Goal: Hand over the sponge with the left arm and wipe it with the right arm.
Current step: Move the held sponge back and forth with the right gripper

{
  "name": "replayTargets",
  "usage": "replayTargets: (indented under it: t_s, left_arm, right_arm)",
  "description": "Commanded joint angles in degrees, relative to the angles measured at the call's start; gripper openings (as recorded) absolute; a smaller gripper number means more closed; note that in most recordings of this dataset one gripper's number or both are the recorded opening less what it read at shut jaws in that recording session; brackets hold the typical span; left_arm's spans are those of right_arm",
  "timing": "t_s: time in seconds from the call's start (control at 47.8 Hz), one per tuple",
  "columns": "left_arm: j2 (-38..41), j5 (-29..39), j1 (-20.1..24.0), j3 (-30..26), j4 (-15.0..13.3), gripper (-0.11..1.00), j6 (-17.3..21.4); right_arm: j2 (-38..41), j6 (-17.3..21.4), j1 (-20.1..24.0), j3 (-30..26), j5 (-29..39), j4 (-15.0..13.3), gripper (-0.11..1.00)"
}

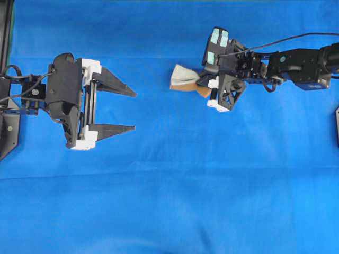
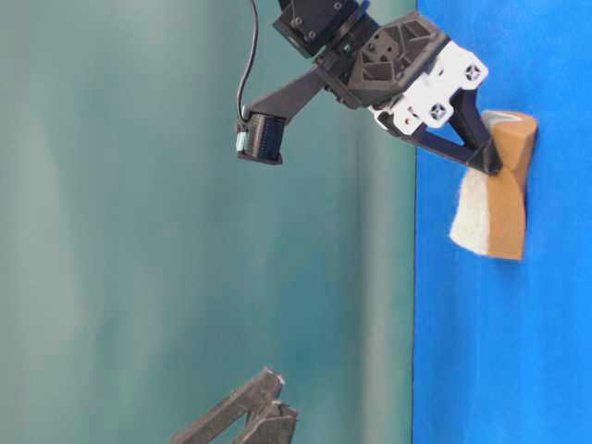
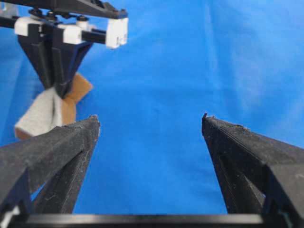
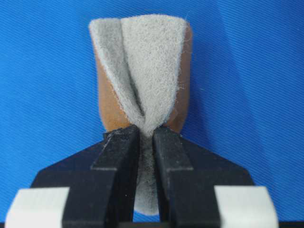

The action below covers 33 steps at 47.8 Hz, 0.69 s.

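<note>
The blue bench (image 1: 169, 201) fills the overhead view. At nine o'clock the left arm (image 1: 63, 100) holds its fingers (image 1: 114, 84) spread wide, empty. At two o'clock the right arm (image 1: 254, 63) pinches the sponge (image 1: 183, 78), creased, both its ends showing.

A small rectangular grey-faced, orange-tan-backed sponge (image 4: 142, 71) shows against the plain bright blue cloth-covered table (image 1: 175, 201); the backdrop wall (image 2: 139, 231) is teal.

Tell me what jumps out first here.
The sponge, pinched into a fold by the right gripper, upper right of centre on the blue cloth in the overhead view. At left, the left gripper hangs with fingers spread wide, holding nothing.
</note>
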Motion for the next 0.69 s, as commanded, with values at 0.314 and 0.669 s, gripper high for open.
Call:
replayTargets:
  t_s: [0.314, 0.669]
  left_arm:
    - [-0.62, -0.53, -0.18, -0.53, -0.18, 0.87, 0.18]
    - [-0.62, -0.44, -0.18, -0.53, -0.18, 0.87, 0.35]
  right_arm:
    - [-2.99, 3.78, 19.16, -0.88, 1.93, 4.48, 0.14]
    - [-3.52, 5.89, 20.83, -0.97, 2.02, 4.31, 0.14]
